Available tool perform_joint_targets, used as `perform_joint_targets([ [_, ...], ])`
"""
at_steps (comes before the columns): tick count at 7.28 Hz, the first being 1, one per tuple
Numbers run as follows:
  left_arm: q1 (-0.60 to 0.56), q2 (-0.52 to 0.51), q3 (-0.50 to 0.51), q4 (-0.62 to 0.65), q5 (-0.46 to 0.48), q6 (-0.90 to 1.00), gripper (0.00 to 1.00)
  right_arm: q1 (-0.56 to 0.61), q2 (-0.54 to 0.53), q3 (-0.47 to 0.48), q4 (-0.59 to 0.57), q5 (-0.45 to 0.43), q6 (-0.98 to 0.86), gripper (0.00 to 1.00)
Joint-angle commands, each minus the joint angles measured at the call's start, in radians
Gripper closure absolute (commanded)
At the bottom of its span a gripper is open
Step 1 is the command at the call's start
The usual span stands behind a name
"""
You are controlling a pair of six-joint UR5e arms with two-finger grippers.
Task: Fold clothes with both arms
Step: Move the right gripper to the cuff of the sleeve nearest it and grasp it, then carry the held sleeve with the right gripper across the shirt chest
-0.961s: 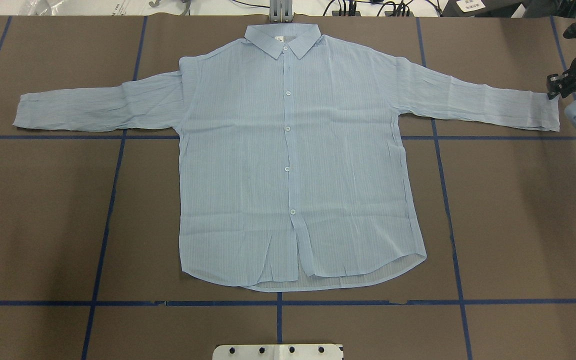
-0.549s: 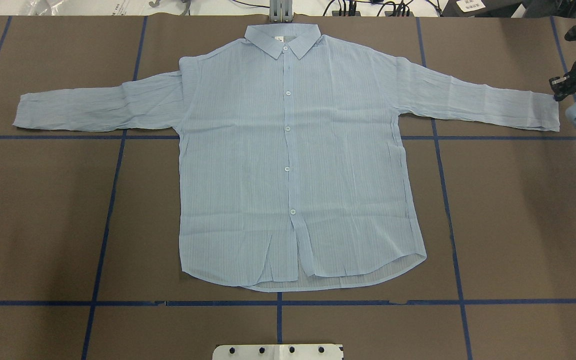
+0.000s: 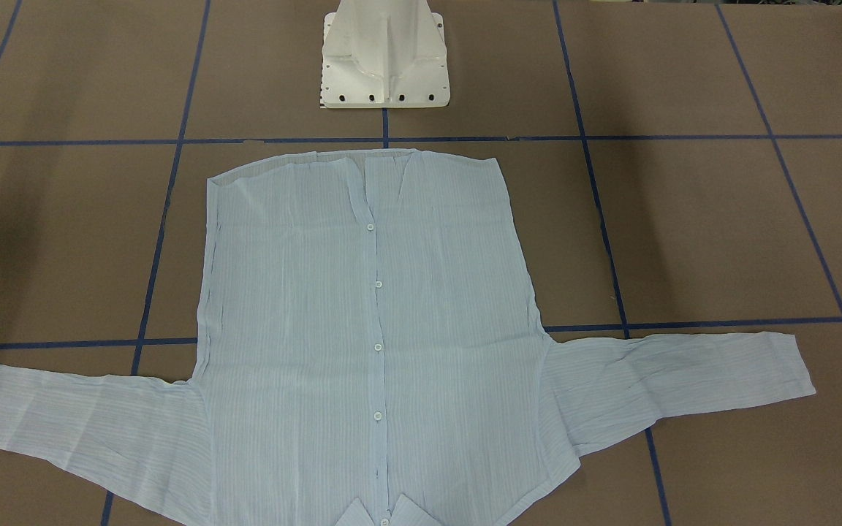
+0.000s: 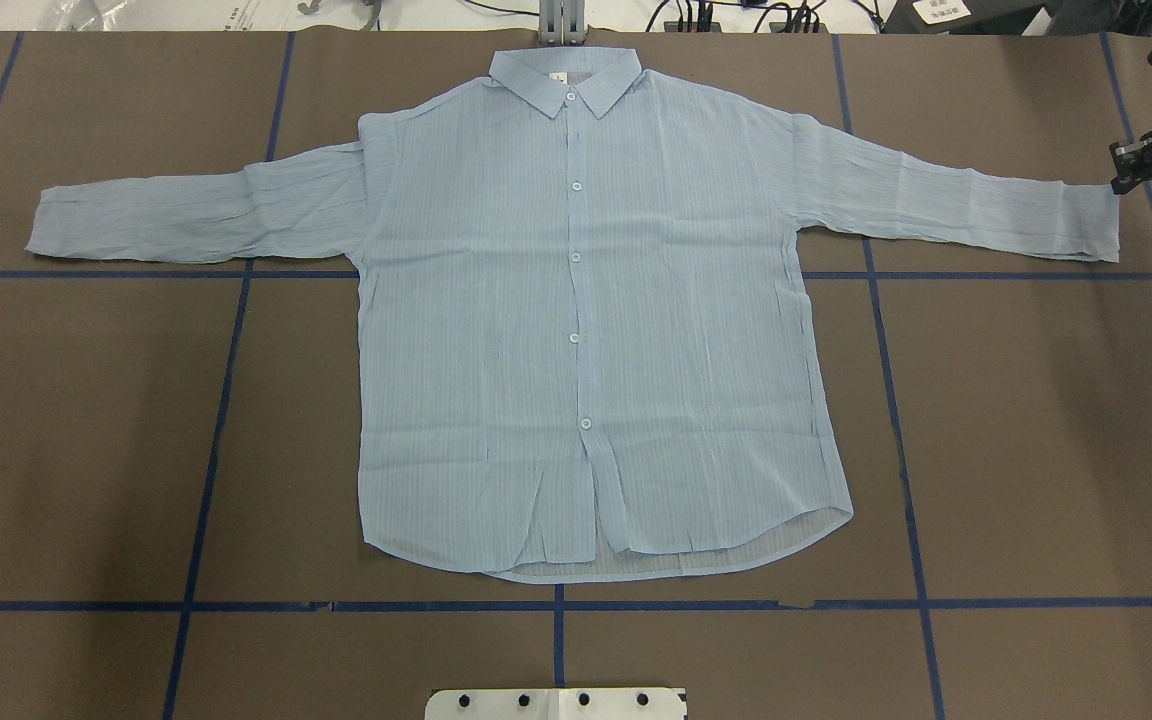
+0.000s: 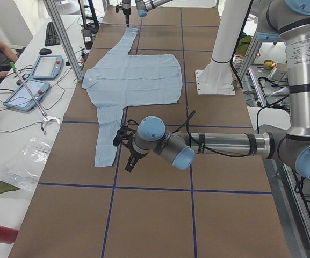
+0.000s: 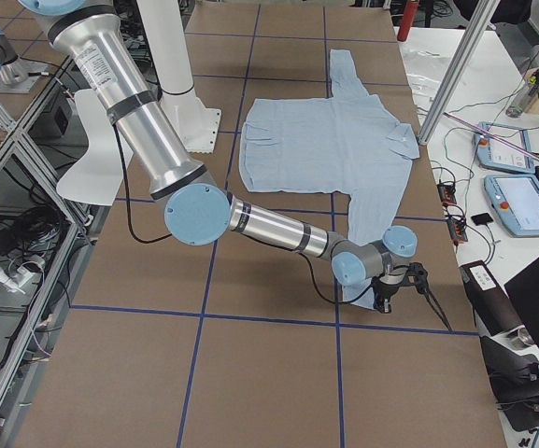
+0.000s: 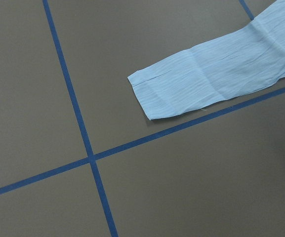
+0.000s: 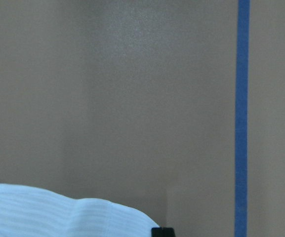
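The pale blue striped shirt (image 4: 576,330) lies flat and buttoned on the brown table, collar at the far edge, both sleeves spread out sideways. It also shows in the front view (image 3: 370,329). My right gripper (image 4: 1124,168) hovers just beyond the far corner of the right cuff (image 4: 1086,220), apart from it, and looks open and empty. One black fingertip (image 8: 162,231) shows beside the cuff (image 8: 43,212) in the right wrist view. My left gripper (image 5: 123,150) is high over the table, clear of the left cuff (image 7: 172,91). I cannot tell whether it is open.
Blue tape lines (image 4: 226,330) divide the table into squares. The white pedestal base (image 3: 384,58) stands at the near edge behind the shirt's hem. Tablets (image 5: 31,88) and cables lie on the white bench beyond the collar side.
My right gripper has risen slightly. The shirt has not moved.
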Motion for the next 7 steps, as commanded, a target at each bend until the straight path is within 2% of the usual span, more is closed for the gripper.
perform_joint_targets([
  [1,0.000,0.000,0.000,0.000,0.000,-0.006,0.00,0.041,-0.031,0.060,0.002,0.091,0.002,1.00],
  [2,0.000,0.000,0.001,0.000,0.000,-0.006,0.00,0.050,-0.028,0.068,0.002,0.116,0.008,1.00],
  [3,0.000,0.000,0.000,0.000,0.000,-0.007,0.00,0.050,-0.049,0.135,0.002,0.143,0.070,1.00],
  [4,0.000,0.000,0.000,0.000,-0.008,-0.009,0.00,0.048,-0.102,0.257,0.001,0.147,0.154,1.00],
  [5,0.000,0.000,0.000,0.000,-0.014,-0.018,0.00,0.035,-0.117,0.331,0.001,0.168,0.248,1.00],
  [7,0.000,0.000,-0.002,0.000,-0.016,-0.020,0.00,-0.087,-0.101,0.419,0.005,0.178,0.407,1.00],
])
